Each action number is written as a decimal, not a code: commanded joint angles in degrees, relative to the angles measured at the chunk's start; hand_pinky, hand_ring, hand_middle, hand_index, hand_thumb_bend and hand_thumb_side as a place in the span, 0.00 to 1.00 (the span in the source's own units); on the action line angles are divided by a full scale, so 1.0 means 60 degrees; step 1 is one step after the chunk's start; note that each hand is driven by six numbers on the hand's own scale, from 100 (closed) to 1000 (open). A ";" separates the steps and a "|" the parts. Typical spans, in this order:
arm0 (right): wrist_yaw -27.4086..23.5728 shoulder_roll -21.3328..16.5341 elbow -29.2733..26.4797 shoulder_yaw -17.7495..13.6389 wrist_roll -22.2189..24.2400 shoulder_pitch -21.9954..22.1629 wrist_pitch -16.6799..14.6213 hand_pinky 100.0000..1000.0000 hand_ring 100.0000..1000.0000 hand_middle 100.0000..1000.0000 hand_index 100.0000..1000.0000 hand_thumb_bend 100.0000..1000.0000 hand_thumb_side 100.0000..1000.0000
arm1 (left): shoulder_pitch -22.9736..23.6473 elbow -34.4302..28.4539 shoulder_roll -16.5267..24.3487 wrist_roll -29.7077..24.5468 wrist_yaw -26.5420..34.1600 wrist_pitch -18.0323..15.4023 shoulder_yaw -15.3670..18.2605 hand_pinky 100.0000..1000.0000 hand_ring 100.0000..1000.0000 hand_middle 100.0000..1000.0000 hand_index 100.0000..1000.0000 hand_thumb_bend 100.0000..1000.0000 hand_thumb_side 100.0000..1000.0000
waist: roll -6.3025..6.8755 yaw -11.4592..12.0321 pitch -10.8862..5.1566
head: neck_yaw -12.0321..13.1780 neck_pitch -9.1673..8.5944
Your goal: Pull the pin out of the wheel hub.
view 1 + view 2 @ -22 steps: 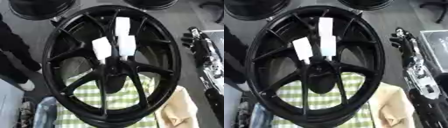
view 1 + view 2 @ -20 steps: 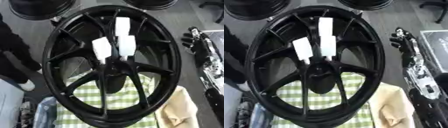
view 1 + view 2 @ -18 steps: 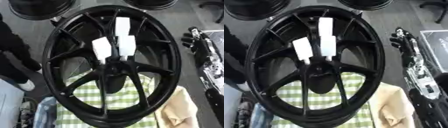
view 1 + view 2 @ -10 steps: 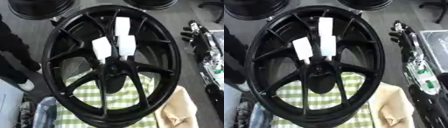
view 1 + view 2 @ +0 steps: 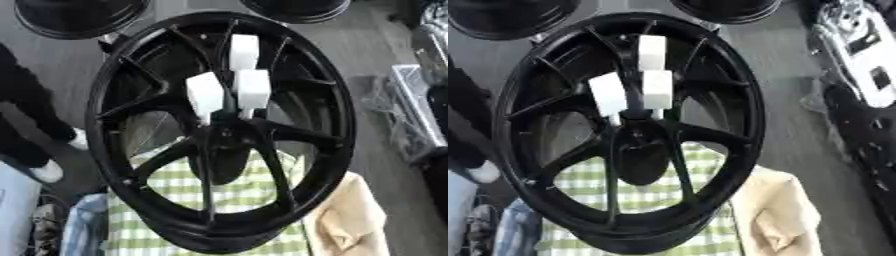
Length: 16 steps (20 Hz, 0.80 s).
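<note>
Right hand (image 5: 839, 19) (its state cannot be told) right of black spoked wheel hub (image 5: 637, 136) bearing three white pins (image 5: 656, 89).

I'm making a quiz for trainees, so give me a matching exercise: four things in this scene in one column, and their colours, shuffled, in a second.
Things:
1. wheel
2. blocks at the hub
3. checked cloth
4. plain cloth

Colours:
A. cream
B. black
C. green and white
D. white

Pairs: 1-B, 2-D, 3-C, 4-A

right arm (image 5: 859, 60) along right edge, hand unseen
</note>
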 commanded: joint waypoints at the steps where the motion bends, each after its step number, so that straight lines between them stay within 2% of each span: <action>1: 0.0513 -0.0595 -0.0761 0.0631 0.0958 -0.0777 0.0655 0.85 0.81 0.76 0.86 0.02 0.50 | 0.0044 -0.0076 0.0386 0.0021 -0.0035 0.0020 0.0078 0.74 0.75 0.69 0.74 0.28 0.64 | -0.0033 -0.0027 -0.0292 | 0.0053 0.0113; 6: 0.1236 -0.0652 -0.1791 0.1472 0.2348 -0.1934 0.1706 0.85 0.82 0.77 0.86 0.12 0.53 | 0.0190 -0.0023 0.0558 0.0031 0.0005 0.0034 0.0082 0.74 0.75 0.68 0.74 0.28 0.64 | -0.0142 -0.0049 -0.0340 | 0.0061 0.0137; 9: 0.1688 -0.0535 -0.2090 0.1988 0.3223 -0.2507 0.2289 0.85 0.81 0.77 0.86 0.18 0.53 | 0.0257 0.0004 0.0644 0.0034 0.0015 0.0047 0.0086 0.74 0.75 0.68 0.74 0.28 0.64 | -0.0172 -0.0042 -0.0366 | 0.0022 0.0138; 13: 0.2326 -0.0246 -0.2138 0.2441 0.4377 -0.2970 0.2782 0.82 0.78 0.74 0.84 0.28 0.48 | 0.0316 0.0026 0.0707 0.0064 0.0035 0.0068 0.0100 0.74 0.75 0.68 0.74 0.27 0.64 | -0.0135 -0.0025 -0.0362 | -0.0004 0.0138; 16: 0.3120 -0.0007 -0.2141 0.2660 0.5432 -0.3150 0.2844 0.80 0.75 0.71 0.81 0.37 0.43 | 0.0372 0.0037 0.0743 0.0089 0.0046 0.0074 0.0135 0.74 0.75 0.68 0.74 0.27 0.64 | -0.0085 -0.0027 -0.0351 | -0.0017 0.0138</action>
